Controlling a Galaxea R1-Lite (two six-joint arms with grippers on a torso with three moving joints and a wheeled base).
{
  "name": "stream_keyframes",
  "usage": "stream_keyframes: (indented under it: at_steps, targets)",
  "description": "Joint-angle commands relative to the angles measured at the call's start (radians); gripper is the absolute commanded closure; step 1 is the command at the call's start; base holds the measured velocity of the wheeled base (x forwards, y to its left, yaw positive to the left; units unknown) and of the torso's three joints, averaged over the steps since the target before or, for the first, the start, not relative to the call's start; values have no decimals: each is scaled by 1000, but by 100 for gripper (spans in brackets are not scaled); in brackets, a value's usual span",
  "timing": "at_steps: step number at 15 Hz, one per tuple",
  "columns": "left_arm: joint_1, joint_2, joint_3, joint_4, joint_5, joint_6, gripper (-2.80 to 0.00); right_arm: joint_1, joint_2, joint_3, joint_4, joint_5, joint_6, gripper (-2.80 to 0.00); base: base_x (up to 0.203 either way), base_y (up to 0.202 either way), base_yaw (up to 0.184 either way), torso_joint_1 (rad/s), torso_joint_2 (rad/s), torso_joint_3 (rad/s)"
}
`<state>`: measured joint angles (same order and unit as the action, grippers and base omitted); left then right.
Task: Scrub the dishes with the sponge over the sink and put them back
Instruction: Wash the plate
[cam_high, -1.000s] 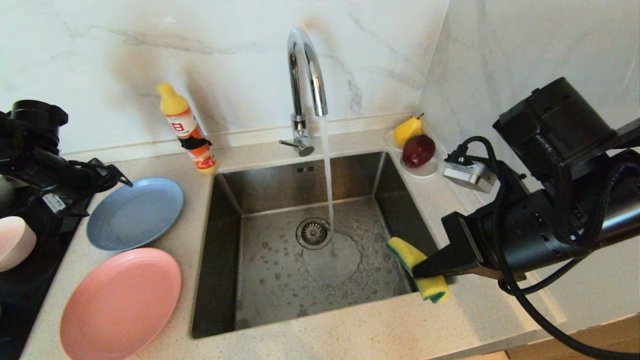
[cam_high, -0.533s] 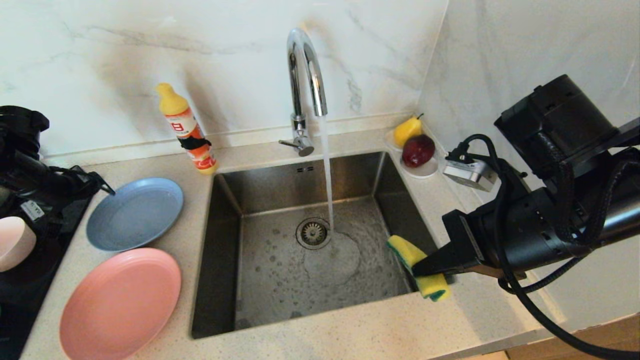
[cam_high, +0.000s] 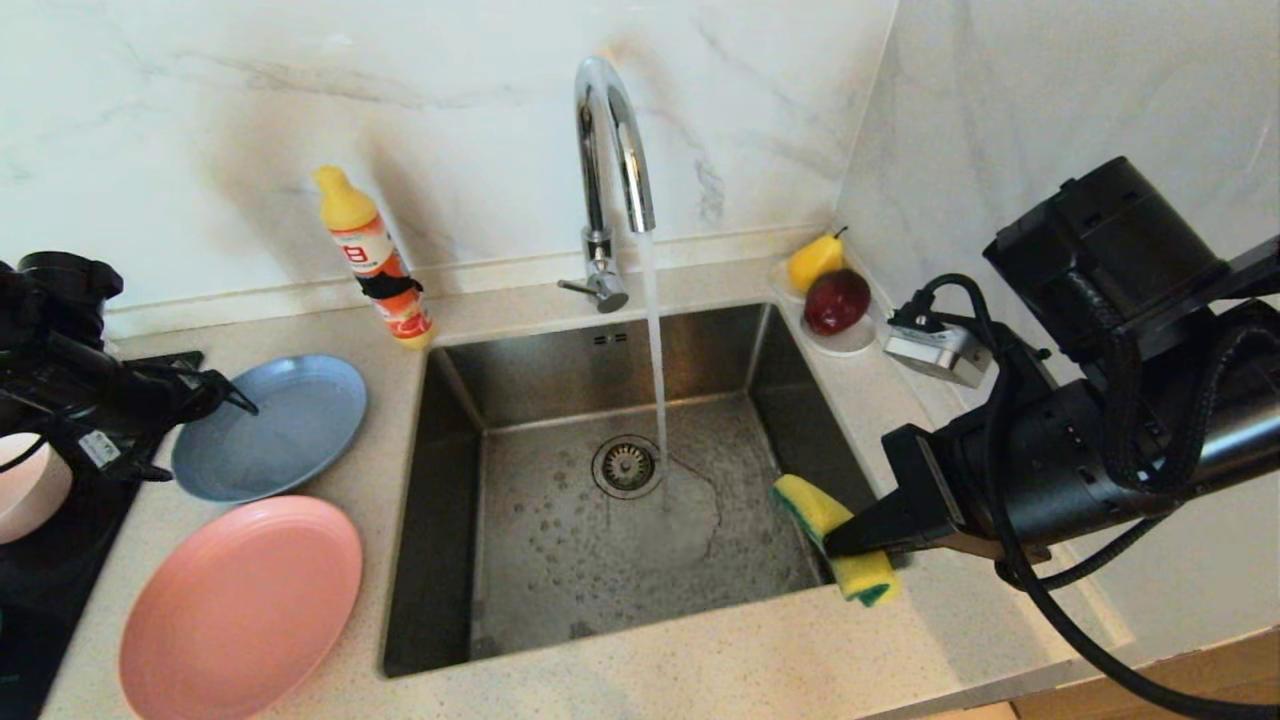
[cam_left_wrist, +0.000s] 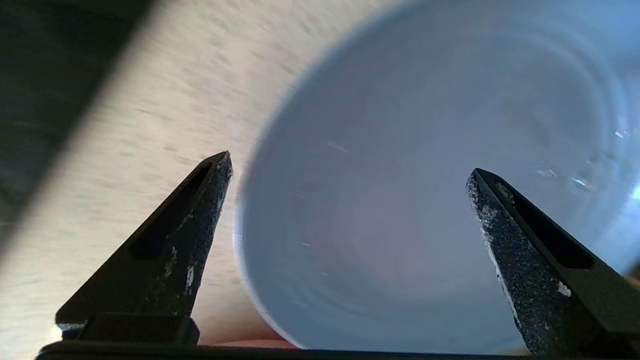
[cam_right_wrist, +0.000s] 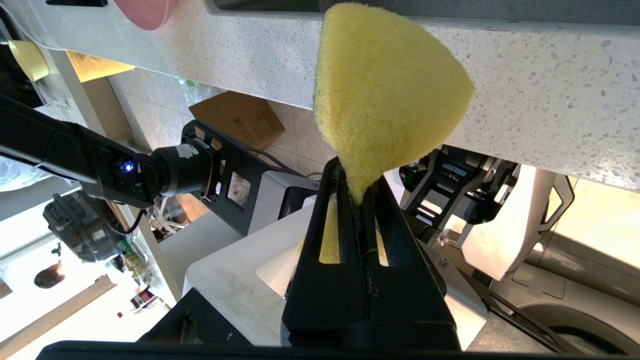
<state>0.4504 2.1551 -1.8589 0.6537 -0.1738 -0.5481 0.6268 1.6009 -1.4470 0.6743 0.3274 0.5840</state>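
End effector (cam_right_wrist: 357, 200) around squashed foam sponge (cam_right_wrist: 385, 95)

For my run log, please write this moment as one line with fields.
left gripper: open, over grey-blue plate | right gripper: shut on sponge at sink edge | tap: running

Right arm (cam_high: 1100, 450): matte black cylindrical housing, a boxy black block mounted above it, black cables looping loosely along and under the body. A small silver-grey camera module (cam_high: 935, 352) sits on the wrist, cabled. Right gripper (cam_right_wrist: 361, 200): black, slotted fingers (cam_right_wrist: 345, 220) with a rough surface. Left arm (cam_high: 70, 385): black, cabled, carrying a small white label. Left gripper (cam_left_wrist: 350, 175): black tapered fingers (cam_left_wrist: 197, 220), gritty textured pads (white scuffs and flecks visible).
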Motion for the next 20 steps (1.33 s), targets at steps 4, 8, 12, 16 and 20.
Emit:
stream_keyframes:
  at_steps: [4,8,12,16,20]
  targets:
    - [11,22,0,3,-44,-15,-280,-1,-1,10,3,1,3,0,0,0,0,0,0,0]
    - [11,23,0,3,-46,-15,-280,-1,-1,16,2,1,3,0,0,0,0,0,0,0]
    - [11,35,-5,3,-41,-13,0,-1,-4,16,2,1,3,0,0,0,0,0,0,0]
    - [11,38,-12,3,-38,-12,0,-1,-6,14,2,1,5,0,0,0,0,0,0,0]
    - [11,38,-13,3,-35,-12,0,-1,-7,17,2,1,5,0,0,0,0,0,0,0]
